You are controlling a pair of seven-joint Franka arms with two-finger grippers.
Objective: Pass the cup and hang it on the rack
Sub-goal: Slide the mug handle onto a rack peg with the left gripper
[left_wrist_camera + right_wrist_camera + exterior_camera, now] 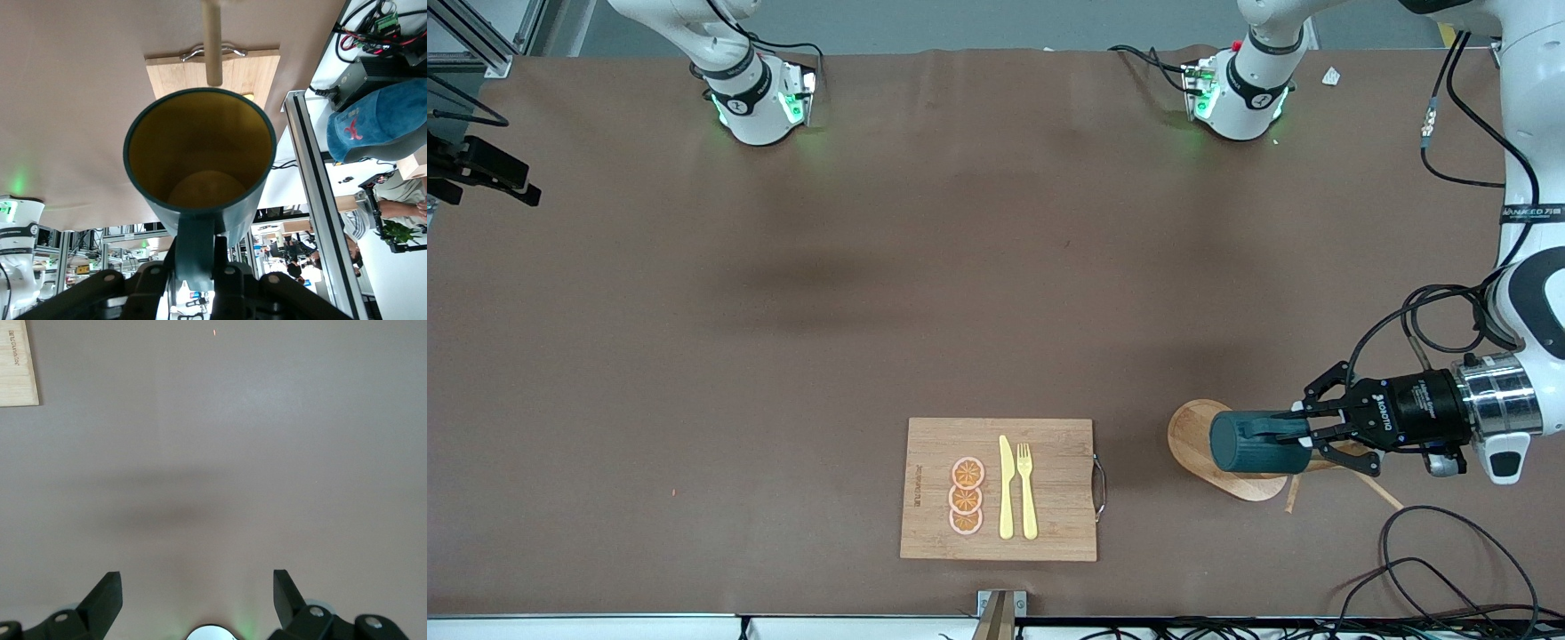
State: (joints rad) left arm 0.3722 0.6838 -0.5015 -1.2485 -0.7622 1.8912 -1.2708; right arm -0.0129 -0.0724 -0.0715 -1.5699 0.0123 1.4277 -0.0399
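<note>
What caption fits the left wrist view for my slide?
Left gripper holds the cup by its handle, mouth toward a rack peg.

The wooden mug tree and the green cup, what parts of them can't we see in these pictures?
- The rack: in the front view the cup and the left gripper cover its post and most pegs, so whether the cup touches a peg is unclear.
- Left wrist view: only one peg shows, cut off by the picture's edge.
- The cup's handle: its end is hidden between the fingers.
- Right wrist view: neither cup nor rack appears; the right gripper waits open over bare table.
</note>
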